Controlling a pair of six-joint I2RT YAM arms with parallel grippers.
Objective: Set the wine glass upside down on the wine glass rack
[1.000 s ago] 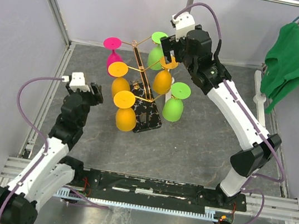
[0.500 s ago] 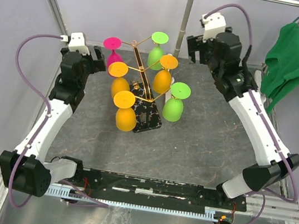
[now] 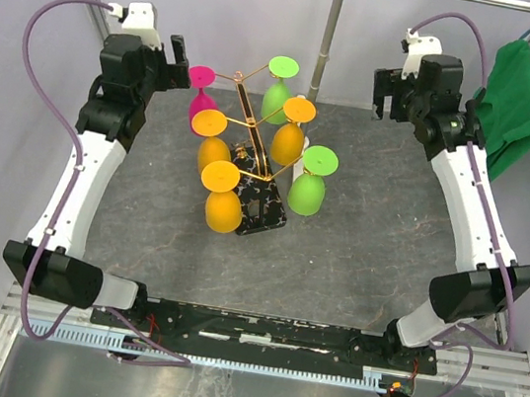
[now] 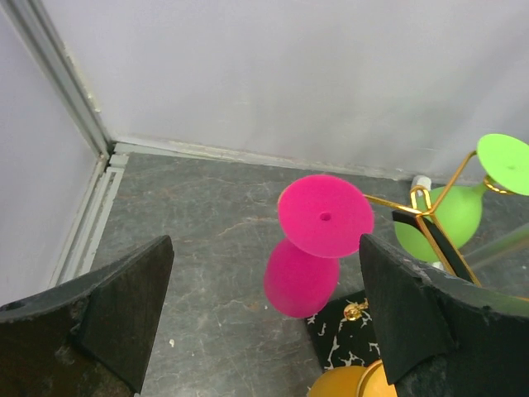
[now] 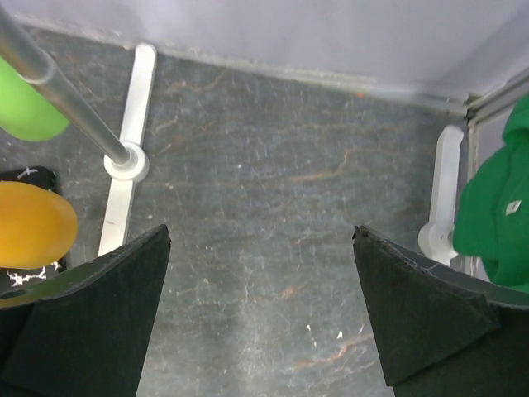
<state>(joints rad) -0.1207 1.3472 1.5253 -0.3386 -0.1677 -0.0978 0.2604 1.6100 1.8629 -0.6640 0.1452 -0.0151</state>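
The gold wine glass rack [image 3: 249, 114] stands mid-table on its black marbled base [image 3: 265, 209]. Several coloured wine glasses hang upside down on its arms: pink [image 3: 202, 89], green [image 3: 280, 86], orange [image 3: 290, 134], green [image 3: 311, 183] and two orange at the front [image 3: 220, 197]. My left gripper [image 3: 179, 52] is open and empty, high at the back left, beside the pink glass [image 4: 307, 248]. My right gripper [image 3: 388, 81] is open and empty at the back right, away from the rack. The right wrist view shows its open jaws [image 5: 261, 236] over bare floor.
A white pole stand [image 3: 322, 57] rises behind the rack; its foot shows in the right wrist view [image 5: 124, 161]. A green cloth [image 3: 506, 105] hangs on a blue hanger at the far right. Frame walls close in on the left and at the back.
My right gripper has drawn back from the rack's back orange glass to the far right. My left arm has risen and reached to the back left. The glasses stay hanging.
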